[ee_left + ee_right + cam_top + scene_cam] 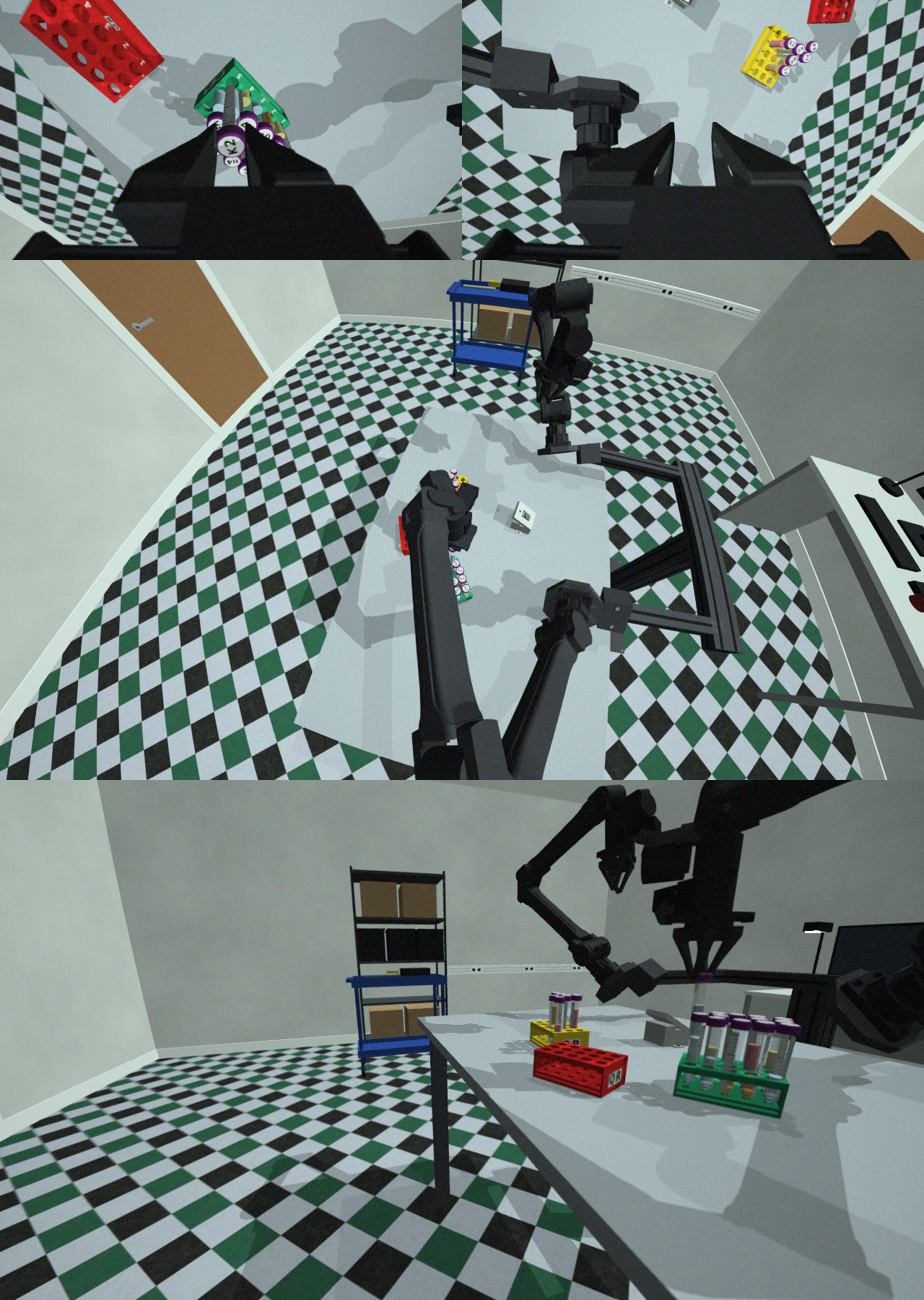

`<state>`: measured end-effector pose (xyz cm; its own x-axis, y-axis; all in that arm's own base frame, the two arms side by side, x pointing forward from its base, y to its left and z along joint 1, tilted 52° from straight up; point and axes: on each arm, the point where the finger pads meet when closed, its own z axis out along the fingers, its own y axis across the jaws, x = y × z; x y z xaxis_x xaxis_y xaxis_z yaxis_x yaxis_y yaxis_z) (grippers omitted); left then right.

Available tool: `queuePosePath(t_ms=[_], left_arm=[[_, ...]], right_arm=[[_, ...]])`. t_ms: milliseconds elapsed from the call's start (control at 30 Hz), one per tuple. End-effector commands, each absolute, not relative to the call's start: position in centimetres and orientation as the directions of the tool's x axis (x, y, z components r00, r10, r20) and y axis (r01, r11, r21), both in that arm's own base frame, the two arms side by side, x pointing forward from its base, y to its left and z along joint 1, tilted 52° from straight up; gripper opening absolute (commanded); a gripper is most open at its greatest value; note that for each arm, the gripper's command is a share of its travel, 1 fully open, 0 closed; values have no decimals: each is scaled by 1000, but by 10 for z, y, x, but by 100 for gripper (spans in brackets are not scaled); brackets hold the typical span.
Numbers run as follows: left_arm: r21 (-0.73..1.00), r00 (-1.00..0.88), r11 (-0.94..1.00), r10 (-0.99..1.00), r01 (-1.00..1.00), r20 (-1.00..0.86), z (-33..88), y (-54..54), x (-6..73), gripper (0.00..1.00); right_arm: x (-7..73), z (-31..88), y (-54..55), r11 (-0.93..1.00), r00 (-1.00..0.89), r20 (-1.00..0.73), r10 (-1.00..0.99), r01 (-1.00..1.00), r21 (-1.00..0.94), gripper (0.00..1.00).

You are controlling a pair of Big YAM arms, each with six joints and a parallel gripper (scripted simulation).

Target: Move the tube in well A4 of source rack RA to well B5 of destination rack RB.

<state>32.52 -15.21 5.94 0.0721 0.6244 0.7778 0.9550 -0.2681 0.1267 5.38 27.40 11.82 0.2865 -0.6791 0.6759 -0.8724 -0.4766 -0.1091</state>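
On the pale grey worktop (548, 563) (794, 1219) (310, 43) (642, 36), the green plastic rack (465, 596) (732, 1091) (249, 77) stands level and carries many purple-capped tubes. The yellow plastic rack (461, 480) (542, 1035) (758, 54) carries a smaller group of them. The task's tube is clear and slender, with graduation marks; it looks to be this one (702, 993) (229, 108), in the air above the green rack, about upright. Its round purple cap (703, 976) (231, 142) has a white top marked K2.

The left end effector (702, 971) (231, 130) is gripping this tube at the cap, with its fingers only a little apart. The right end effector (546, 392) (619, 888) (693, 129) is released, partly open, and has nothing between the fingers; it is well apart from both racks.

The left wrist view lets me read the K2, which the exterior view does not. The exterior view shows the raised cap above the other caps, but the tube's lower end is hidden there. In the top view, the left arm covers the held tube.
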Motion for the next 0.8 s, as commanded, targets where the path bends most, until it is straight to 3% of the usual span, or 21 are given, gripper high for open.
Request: queuePosePath(t_ms=[0,767], left_arm=[[177,50,-277,653,944,756,77,-175,331,0],[133,76,-282,624,950,777,55,-173,306,0]], right_arm=[[53,123,286,-474,288,653,-700,-872,-123,30],[53,123,286,-474,288,653,-700,-872,-123,30]])
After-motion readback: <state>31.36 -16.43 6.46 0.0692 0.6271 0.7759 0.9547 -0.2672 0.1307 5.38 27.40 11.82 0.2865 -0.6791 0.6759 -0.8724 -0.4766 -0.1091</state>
